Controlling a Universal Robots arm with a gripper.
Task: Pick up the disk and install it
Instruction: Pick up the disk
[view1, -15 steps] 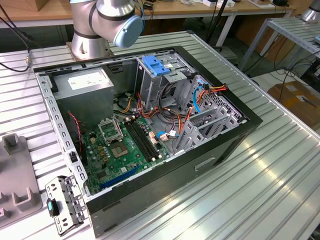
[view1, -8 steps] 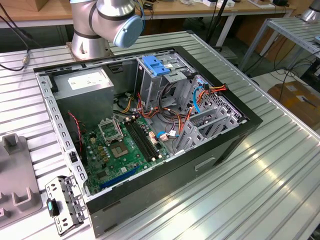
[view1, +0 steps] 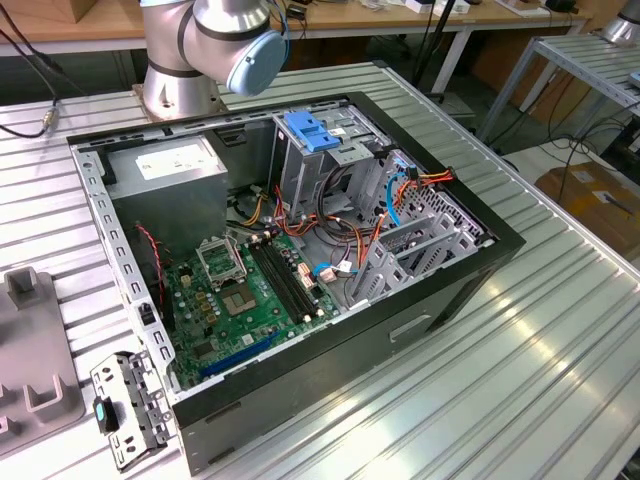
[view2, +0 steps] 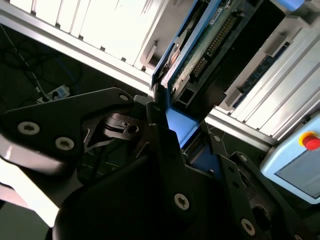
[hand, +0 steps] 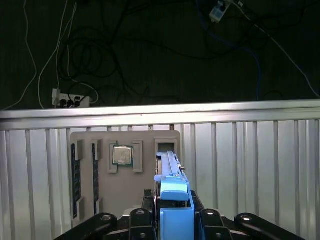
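In the first wrist view the gripper (hand: 175, 222) is pinching the disk (hand: 172, 182), which is seen edge-on with its blue carrier pointing away from the camera. The fingers appear to clamp the carrier's blue end, though dark metal hides the contact itself. Just beyond the disk lies a grey tray (hand: 125, 200) on the slatted table (hand: 250, 170), with a processor chip (hand: 122, 155) seated in one pocket.

The second wrist view looks along the other side and adds the disk's green circuit board (view2: 205, 45), plus a pendant with a red button (view2: 295, 160) farther off.

The exterior view supplies the destination: an open computer case (view1: 500, 240) with the motherboard (view1: 250, 290) near its centre. At about one o'clock from the board stands the tall grey cage (view1: 300, 170) with its blue latch (view1: 313, 130). Loose orange cables (view1: 330, 220) run between them. The robot base (view1: 200, 50) sits at twelve o'clock.

This looks like the carrying step. Doing it well probably means a firm, square pinch, with the carrier kept in line with the bay and clear of the cables.
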